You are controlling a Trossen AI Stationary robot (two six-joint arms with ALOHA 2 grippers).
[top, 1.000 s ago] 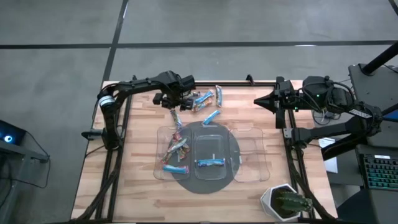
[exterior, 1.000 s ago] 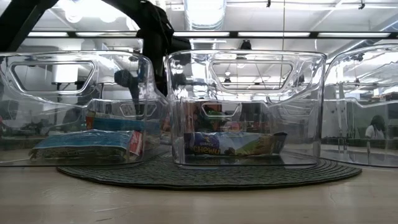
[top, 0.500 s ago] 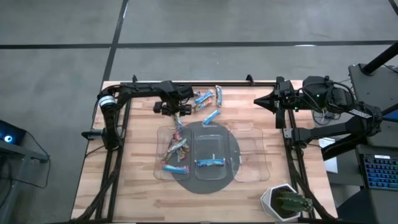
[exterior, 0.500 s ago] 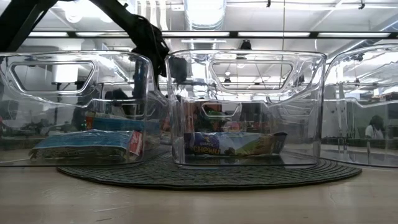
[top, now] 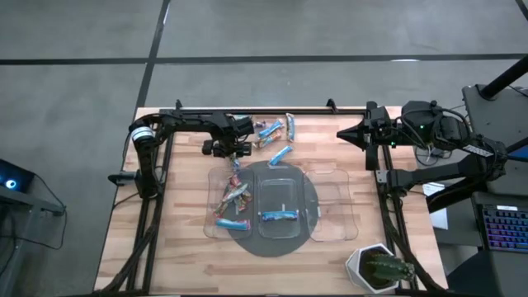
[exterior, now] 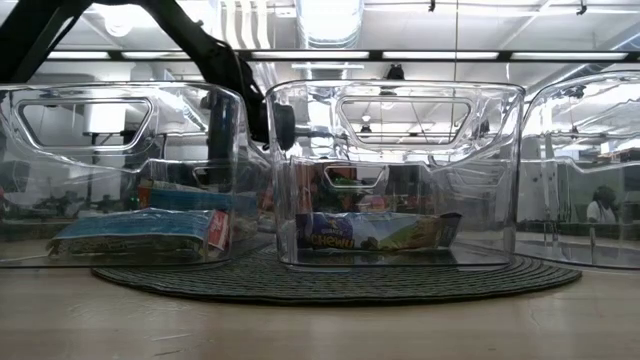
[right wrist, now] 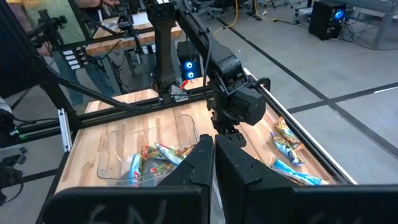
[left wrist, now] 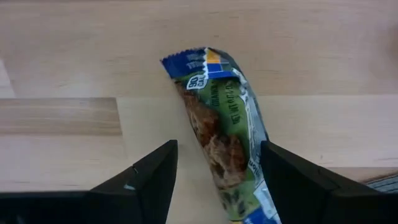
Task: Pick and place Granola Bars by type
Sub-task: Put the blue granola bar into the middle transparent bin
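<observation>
Several loose granola bars (top: 272, 130) lie on the wood at the table's far middle. My left gripper (left wrist: 217, 149) points straight down, low over the table, open. Its two fingers stand on either side of a blue-and-green wrapped bar (left wrist: 224, 124) that lies flat on the wood; they lie across it. In the high view this gripper (top: 234, 149) is just beyond the left clear tray (top: 213, 194), which holds several bars (top: 233, 198). The middle tray (top: 262, 191) holds one blue bar (top: 279, 216). My right gripper (right wrist: 213, 148) is shut, raised at the far right (top: 342, 132).
Three clear trays stand side by side on a dark round mat (top: 272, 241); the right tray (top: 340, 206) is nearest the right arm. A potted cactus (top: 379, 268) stands at the near right corner. In the low view the left arm (exterior: 225, 100) shows behind the trays.
My left gripper has come down toward the table over the loose bars beyond the left tray, rolling slightly about its own axis while pointing down. The right arm has kept still.
</observation>
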